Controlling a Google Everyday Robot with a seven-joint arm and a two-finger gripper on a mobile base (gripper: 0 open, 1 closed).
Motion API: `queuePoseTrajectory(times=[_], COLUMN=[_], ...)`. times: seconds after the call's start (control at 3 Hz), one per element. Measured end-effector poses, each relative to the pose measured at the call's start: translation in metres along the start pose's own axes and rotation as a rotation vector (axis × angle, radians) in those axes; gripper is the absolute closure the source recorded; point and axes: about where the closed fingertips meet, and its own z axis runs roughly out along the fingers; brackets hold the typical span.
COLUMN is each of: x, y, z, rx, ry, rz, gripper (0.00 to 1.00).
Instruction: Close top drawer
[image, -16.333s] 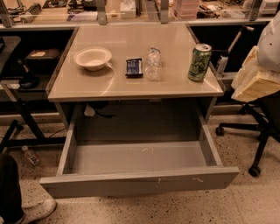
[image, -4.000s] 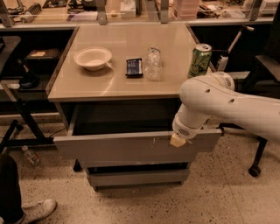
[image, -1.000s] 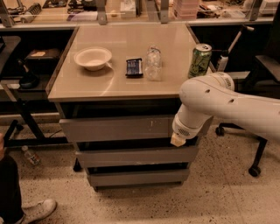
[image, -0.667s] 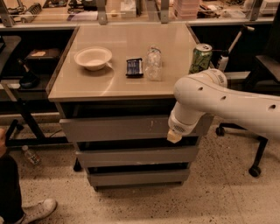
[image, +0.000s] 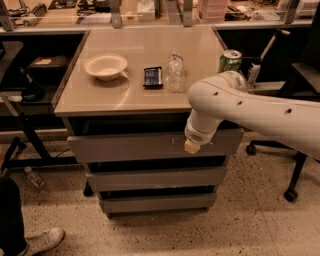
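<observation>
The top drawer (image: 130, 147) is a wide grey front under the tabletop, with small white scuffs right of centre. It sits pushed in, its front only a little ahead of the two narrower drawer fronts (image: 155, 178) below it. My white arm reaches in from the right. My gripper (image: 192, 146) is at the arm's end, right against the top drawer's front, right of centre.
On the beige table (image: 100, 102) stand a white bowl (image: 105, 66), a dark packet (image: 153, 76), a clear plastic bottle (image: 175, 72) and a green can (image: 229, 61). An office chair base (image: 292, 187) is at the right. A person's shoe (image: 42, 240) is at the bottom left.
The top drawer, wide open earlier, has been pushed in under the table. In the last second my arm shifted slightly to the left along its front.
</observation>
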Motion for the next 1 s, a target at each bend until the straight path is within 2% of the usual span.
queuePoseTrajectory(times=[0.33,1.0], x=[-0.0002,-0.0001], y=[0.0,0.0], z=[0.0,0.0], rx=[0.0,0.0], ry=[0.0,0.0], rz=[0.0,0.0], gripper=[0.81,0.34])
